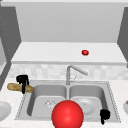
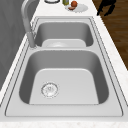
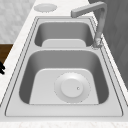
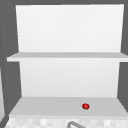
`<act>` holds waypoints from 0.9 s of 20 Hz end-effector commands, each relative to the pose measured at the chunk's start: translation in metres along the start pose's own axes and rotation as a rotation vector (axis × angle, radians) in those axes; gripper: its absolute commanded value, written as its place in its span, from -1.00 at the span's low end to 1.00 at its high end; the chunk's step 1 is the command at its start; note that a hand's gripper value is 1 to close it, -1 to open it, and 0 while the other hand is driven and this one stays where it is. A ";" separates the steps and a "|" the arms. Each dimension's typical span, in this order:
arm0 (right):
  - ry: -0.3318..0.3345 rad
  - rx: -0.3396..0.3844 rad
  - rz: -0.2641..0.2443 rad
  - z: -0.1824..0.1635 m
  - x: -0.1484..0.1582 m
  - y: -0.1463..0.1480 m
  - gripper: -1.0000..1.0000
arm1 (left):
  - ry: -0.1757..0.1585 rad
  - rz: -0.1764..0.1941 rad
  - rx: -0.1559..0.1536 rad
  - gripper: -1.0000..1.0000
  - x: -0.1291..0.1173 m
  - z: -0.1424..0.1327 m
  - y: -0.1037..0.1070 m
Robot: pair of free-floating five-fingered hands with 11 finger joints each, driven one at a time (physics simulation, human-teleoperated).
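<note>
The left hand [image 1: 22, 80] has its fingers curled round a baguette [image 1: 18, 87] in the air above the sink's left edge. The right hand [image 1: 105, 115] hangs at the sink's front right corner, fingers clenched on nothing.

A small red tomato [image 1: 85, 52] sits alone on the lower shelf [image 4: 50, 106] above a double steel sink [image 1: 112, 100]. A white plate [image 3: 72, 87] lies in its right basin; the faucet [image 1: 75, 71] angles right.
</note>
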 end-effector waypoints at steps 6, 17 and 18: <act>0.000 0.000 0.000 0.000 0.000 0.000 0.00 | 0.012 -0.013 -0.016 1.00 0.038 -0.024 0.047; 0.000 0.000 0.000 0.000 0.000 0.000 0.00 | 0.010 -0.001 -0.008 1.00 0.081 -0.054 0.110; 0.000 0.000 0.000 0.000 0.000 0.000 0.00 | 0.010 0.000 -0.008 1.00 0.084 -0.058 0.116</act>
